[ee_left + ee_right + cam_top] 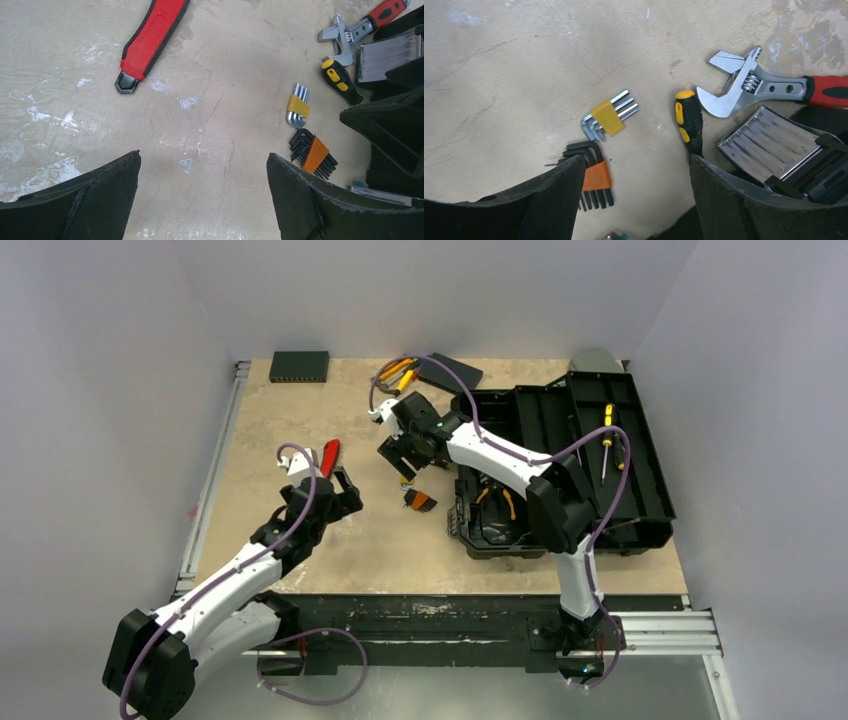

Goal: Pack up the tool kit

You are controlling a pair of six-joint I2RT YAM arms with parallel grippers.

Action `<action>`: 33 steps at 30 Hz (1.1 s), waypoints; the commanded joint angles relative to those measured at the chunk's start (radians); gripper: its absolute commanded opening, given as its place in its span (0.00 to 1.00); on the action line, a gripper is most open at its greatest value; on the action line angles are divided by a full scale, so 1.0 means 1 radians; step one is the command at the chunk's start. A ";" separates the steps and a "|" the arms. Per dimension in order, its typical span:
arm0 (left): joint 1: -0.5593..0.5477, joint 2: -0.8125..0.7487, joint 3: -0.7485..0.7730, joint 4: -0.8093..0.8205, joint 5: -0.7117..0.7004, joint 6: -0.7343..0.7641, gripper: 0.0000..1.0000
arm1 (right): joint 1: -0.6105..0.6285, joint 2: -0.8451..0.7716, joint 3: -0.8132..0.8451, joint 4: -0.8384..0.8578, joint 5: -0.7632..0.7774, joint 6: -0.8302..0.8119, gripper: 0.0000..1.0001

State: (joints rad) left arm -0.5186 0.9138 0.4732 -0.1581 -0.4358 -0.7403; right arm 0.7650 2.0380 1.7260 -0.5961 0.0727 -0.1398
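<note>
The black toolbox point(640, 510) stands open at the right, with yellow-handled tools inside. My left gripper point(345, 492) is open and empty above bare table point(202, 160), below a red utility knife point(152, 37). My right gripper point(400, 455) is open and empty point(636, 160), hovering over a yellow-banded hex key set point(608, 116), an orange-banded hex key set point(594, 176) and a yellow-black screwdriver point(687, 120). A red-handled adjustable wrench point(764, 85) lies just beyond. The left wrist view also shows the wrench point(350, 32), the screwdriver point(340, 82) and both hex sets.
A flat black box point(299, 366) sits at the far left edge. A dark case point(450, 370) and yellow-handled tools point(398, 370) lie at the far middle. A ribbed latch of the toolbox is by my right fingers. The utility knife point(328, 455) lies left of centre.
</note>
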 commanded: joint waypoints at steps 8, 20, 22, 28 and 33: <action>0.000 0.048 0.046 -0.011 0.011 0.020 0.93 | -0.003 0.171 0.171 -0.014 0.158 -0.107 0.71; -0.001 0.054 0.050 -0.009 0.027 0.028 0.92 | -0.055 0.279 0.241 -0.070 0.145 -0.106 0.59; -0.001 0.054 0.051 -0.008 0.029 0.030 0.92 | -0.056 0.295 0.260 -0.106 0.104 -0.103 0.52; -0.002 0.040 0.051 -0.003 0.047 0.050 0.91 | -0.057 0.261 0.289 -0.168 0.013 -0.079 0.08; -0.002 0.026 0.043 0.006 0.055 0.056 0.90 | -0.056 0.106 0.232 -0.067 -0.142 0.008 0.00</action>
State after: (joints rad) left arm -0.5186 0.9615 0.4831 -0.1814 -0.3939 -0.7124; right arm 0.6895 2.3211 1.9766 -0.7097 0.1314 -0.2573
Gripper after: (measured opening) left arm 0.908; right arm 0.142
